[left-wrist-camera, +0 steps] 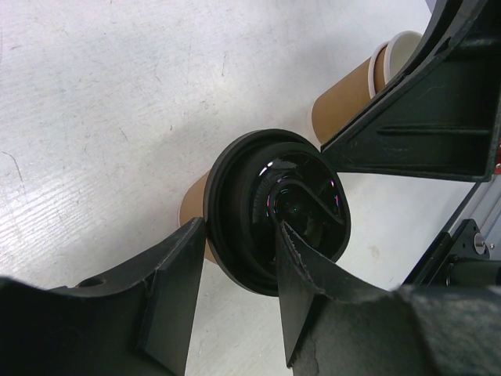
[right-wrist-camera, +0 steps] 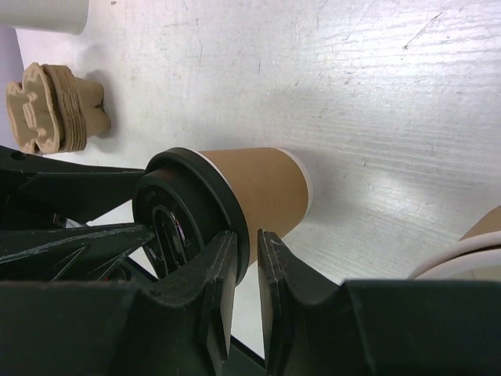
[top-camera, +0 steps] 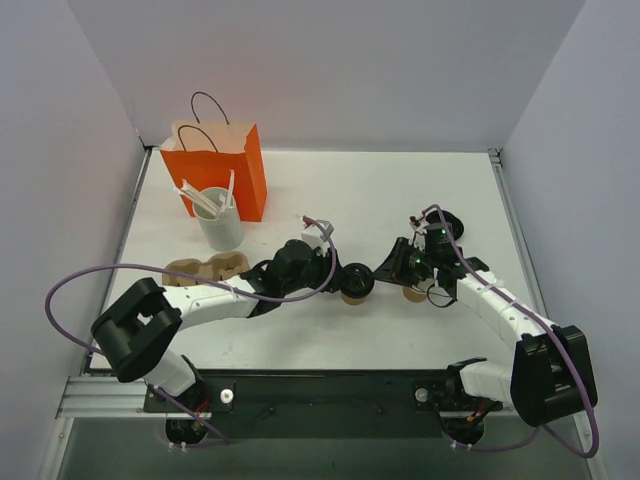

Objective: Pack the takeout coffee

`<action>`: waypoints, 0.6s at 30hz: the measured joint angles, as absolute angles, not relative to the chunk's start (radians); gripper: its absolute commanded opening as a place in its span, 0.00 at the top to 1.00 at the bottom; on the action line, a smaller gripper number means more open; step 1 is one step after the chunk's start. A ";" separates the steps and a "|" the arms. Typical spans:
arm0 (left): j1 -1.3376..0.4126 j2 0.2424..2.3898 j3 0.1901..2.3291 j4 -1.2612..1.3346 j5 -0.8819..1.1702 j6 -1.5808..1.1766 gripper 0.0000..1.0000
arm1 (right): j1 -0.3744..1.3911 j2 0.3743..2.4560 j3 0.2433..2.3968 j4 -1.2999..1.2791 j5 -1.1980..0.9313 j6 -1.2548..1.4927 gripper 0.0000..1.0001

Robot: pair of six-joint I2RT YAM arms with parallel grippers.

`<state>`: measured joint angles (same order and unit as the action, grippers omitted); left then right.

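Observation:
The takeout coffee (top-camera: 355,283), a tan paper cup with a black lid, stands upright mid-table between both arms. My left gripper (top-camera: 338,276) reaches it from the left. In the left wrist view, one finger of that gripper (left-wrist-camera: 239,227) lies against the lid's outer rim and the other rests on the lid's top (left-wrist-camera: 274,207). My right gripper (top-camera: 386,270) is at the cup's right side. Its jaws (right-wrist-camera: 249,239) stand a narrow slit apart at the lid's rim, with the rim's edge seen between them, beside the cup wall (right-wrist-camera: 262,184).
An orange paper bag (top-camera: 215,170) stands open at the back left, a white cup of stirrers (top-camera: 220,218) in front of it. Stacked pulp carriers (top-camera: 205,268) lie left. A lidless tan cup (top-camera: 413,292) stands under the right arm. A loose black lid (top-camera: 450,222) lies behind.

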<state>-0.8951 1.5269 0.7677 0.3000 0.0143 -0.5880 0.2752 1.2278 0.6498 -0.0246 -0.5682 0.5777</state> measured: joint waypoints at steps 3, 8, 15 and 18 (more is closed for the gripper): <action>-0.894 1.540 0.769 0.316 0.020 -0.595 0.50 | 0.274 1.198 0.603 0.026 -0.551 0.604 0.83; -0.891 1.562 0.773 0.353 0.023 -0.608 0.51 | 0.274 1.150 0.550 0.082 -0.517 0.628 0.82; -0.889 1.580 0.779 0.371 0.023 -0.614 0.51 | 0.274 1.137 0.585 0.003 -0.509 0.598 0.80; -0.889 1.591 0.791 0.371 0.025 -0.609 0.51 | 0.268 1.127 0.614 -0.066 -0.513 0.582 0.80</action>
